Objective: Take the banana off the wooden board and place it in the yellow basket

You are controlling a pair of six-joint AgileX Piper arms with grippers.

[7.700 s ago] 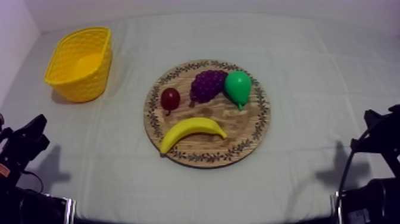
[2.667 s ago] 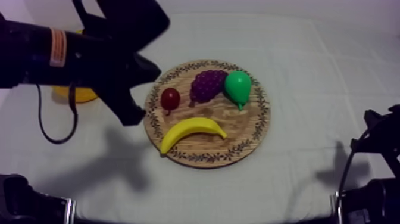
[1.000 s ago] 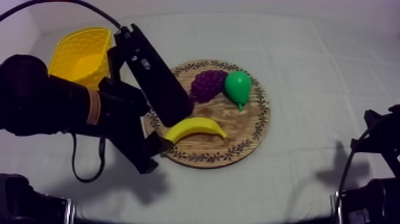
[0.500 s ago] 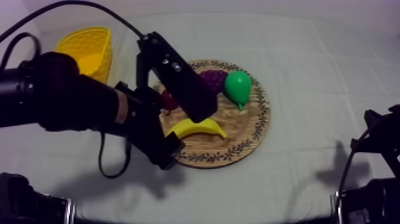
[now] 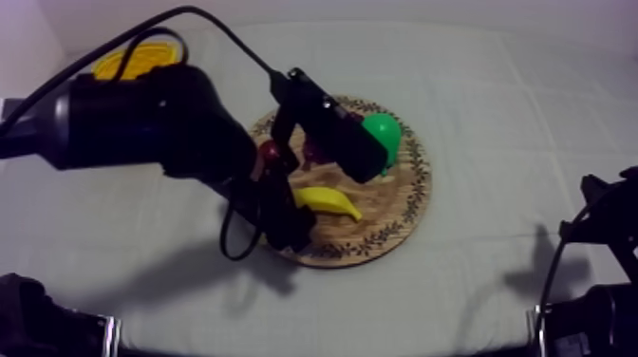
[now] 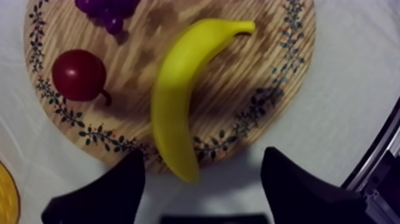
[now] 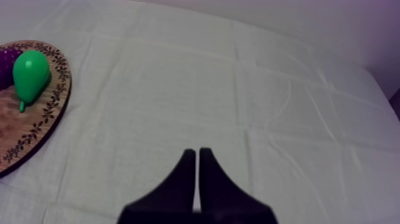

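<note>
The yellow banana (image 6: 172, 101) lies on the round wooden board (image 6: 262, 71), next to a small red fruit (image 6: 78, 74) and the grapes (image 6: 107, 9). My left gripper (image 6: 199, 179) hangs open just above the banana's near tip, one finger on each side and nothing between them. From above, my left arm covers the board's left half, with the left gripper (image 5: 288, 211) at the banana's (image 5: 328, 201) left end. The yellow basket (image 5: 142, 59) peeks out behind the arm at the far left. My right gripper (image 7: 197, 161) is shut on nothing over bare cloth.
A green pear (image 5: 384, 133) lies on the board's far right part, beside the grapes. The right arm (image 5: 593, 237) rests at the table's lower right. Open cloth lies between the board (image 7: 36, 128) and the right gripper.
My left arm has swung right from the table's lower left corner to over the banana's left end, covering more of the basket. The fingers are now apart. The right arm has not moved.
</note>
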